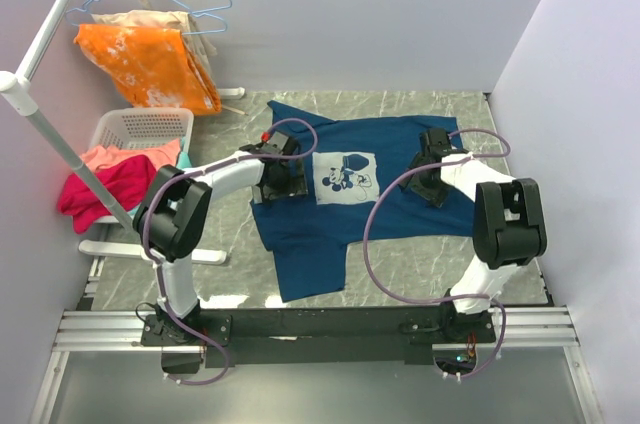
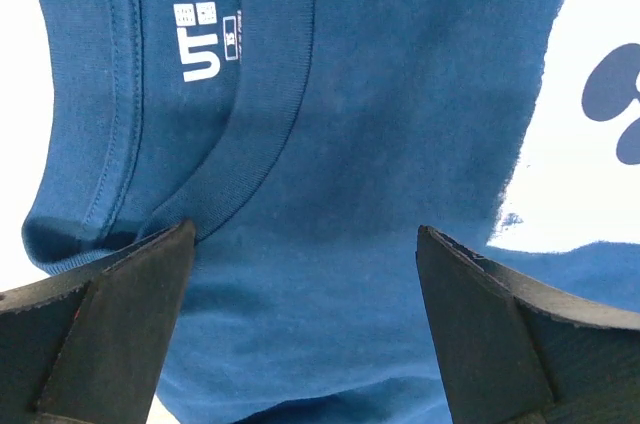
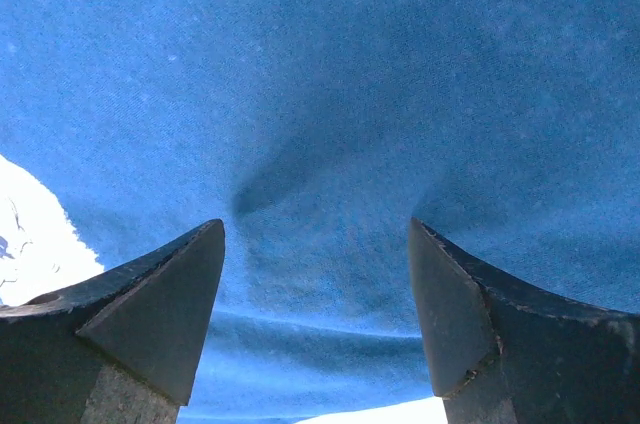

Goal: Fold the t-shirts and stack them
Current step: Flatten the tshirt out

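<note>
A navy blue t-shirt [image 1: 312,249] lies spread on the marble table, its pale square mouse print [image 1: 345,176] facing up. My left gripper [image 1: 283,180] is on the shirt just left of the print, by the collar. In the left wrist view its jaws [image 2: 305,227] stand wide open over flat cloth, with the ribbed collar [image 2: 270,124] and white neck label [image 2: 200,56] ahead. On the other side of the print my right gripper [image 1: 432,176] sits low over the cloth. The right gripper [image 3: 316,223] is open, with only a small wrinkle of cloth [image 3: 280,179] ahead of it.
A white laundry basket [image 1: 140,127] holding red and pink clothes [image 1: 98,187] stands at the left. An orange garment [image 1: 150,64] hangs from hangers on a white rack pole [image 1: 45,129] at the back left. White walls close the back and right.
</note>
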Controlling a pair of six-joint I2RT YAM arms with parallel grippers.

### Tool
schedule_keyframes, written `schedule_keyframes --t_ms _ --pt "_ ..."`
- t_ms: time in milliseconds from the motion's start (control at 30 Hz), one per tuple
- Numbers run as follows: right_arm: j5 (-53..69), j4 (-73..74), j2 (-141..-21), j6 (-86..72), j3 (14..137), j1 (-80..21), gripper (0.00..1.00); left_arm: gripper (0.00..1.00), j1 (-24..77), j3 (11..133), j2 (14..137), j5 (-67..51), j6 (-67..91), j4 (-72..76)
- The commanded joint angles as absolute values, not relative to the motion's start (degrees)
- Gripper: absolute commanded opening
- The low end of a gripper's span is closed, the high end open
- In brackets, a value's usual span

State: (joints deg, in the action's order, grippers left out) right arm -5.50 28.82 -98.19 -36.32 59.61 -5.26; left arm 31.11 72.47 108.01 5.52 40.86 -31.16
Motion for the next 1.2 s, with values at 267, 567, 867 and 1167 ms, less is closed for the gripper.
schedule_keyframes --t_ms 267,567,867,1167 --pt "-8.00 34.01 -103.62 -35.86 65.91 -3.43 0.79 1.00 31.47 71.28 109.60 14.15 45.53 -42.63" --pt "-9.58 35.25 -107.85 -34.98 71.72 -2.28 0.77 0.99 31.38 73.65 109.78 14.67 43.86 -40.43" --pt "-13.09 33.92 -92.75 -36.12 65.83 -3.16 0.77 0.99 32.34 76.90 101.17 15.64 41.05 -38.93" --pt "-11.96 37.09 -84.29 -37.35 58.72 -5.79 0.78 0.99 41.91 75.15 96.68 13.36 43.42 -44.47"
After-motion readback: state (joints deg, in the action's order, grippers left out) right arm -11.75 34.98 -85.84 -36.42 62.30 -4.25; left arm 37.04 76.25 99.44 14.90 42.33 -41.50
